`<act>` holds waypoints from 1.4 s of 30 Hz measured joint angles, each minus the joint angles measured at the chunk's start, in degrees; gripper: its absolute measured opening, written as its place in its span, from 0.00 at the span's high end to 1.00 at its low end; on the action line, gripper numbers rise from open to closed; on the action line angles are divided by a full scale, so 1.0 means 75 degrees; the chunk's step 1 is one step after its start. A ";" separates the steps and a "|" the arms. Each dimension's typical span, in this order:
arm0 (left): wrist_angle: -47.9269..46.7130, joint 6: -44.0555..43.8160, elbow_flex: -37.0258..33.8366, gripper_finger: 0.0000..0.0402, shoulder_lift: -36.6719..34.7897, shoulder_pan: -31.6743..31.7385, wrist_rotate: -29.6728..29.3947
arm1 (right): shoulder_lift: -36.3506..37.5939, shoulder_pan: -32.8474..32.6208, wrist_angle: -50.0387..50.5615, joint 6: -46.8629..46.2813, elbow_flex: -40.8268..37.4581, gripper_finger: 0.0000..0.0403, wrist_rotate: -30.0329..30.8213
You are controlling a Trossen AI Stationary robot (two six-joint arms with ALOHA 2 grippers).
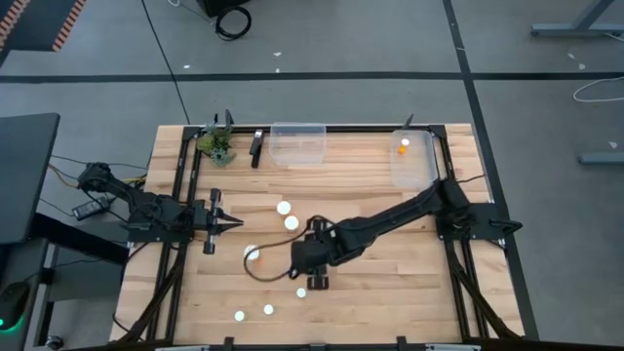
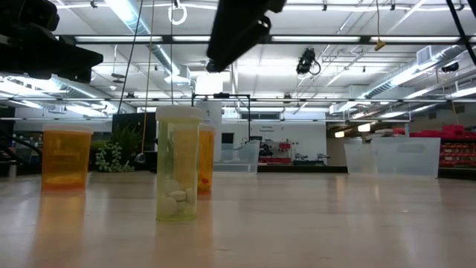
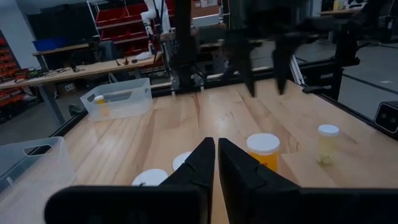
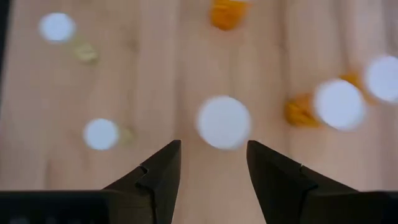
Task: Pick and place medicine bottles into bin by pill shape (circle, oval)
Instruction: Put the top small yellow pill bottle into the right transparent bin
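Several medicine bottles stand on the wooden table, seen from above as white caps (image 1: 291,222). My right gripper (image 4: 212,149) hangs open high over the table's middle (image 1: 314,271), holding nothing. One white cap (image 4: 224,121) lies far below it, just ahead of the gap between its fingers, with other caps (image 4: 339,104) around. My left gripper (image 3: 216,155) is shut and empty at the table's left (image 1: 230,224). An orange bottle (image 3: 263,149) and a small pale one (image 3: 328,143) stand ahead of it. At table height, a pale bottle (image 2: 177,164) holds white pills.
Two clear bins stand at the back: one in the middle (image 1: 297,143), one at the right (image 1: 414,161) with an orange bottle (image 1: 403,146) inside. A small plant (image 1: 218,146) and a dark tool (image 1: 256,146) sit at the back left.
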State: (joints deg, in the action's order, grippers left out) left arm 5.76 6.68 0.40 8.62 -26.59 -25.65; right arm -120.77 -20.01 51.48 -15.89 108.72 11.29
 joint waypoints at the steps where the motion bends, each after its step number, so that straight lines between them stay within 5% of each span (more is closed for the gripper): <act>1: 0.0001 0.0002 0.0000 0.93 0.0000 0.0000 0.0000 | -0.0132 -0.0036 -0.0006 0.0145 0.0161 0.53 -0.0133; 10: -0.0001 0.0000 0.0000 0.92 0.0000 0.0003 0.0000 | -0.1011 -0.0293 -0.0003 0.0949 0.1121 0.53 -0.0929; 25: 0.0000 0.0003 0.0000 0.91 0.0000 0.0003 0.0000 | -0.1204 -0.0516 -0.0534 0.1153 0.1344 0.53 -0.1140; 42: 0.0000 0.0003 0.0000 0.91 0.0000 0.0003 0.0000 | -0.1201 -0.0591 -0.2181 0.2530 -0.0059 0.53 -0.1260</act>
State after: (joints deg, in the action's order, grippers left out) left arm 5.76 6.70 0.40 8.62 -26.57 -25.65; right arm -129.78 -24.44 35.13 3.08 108.28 1.85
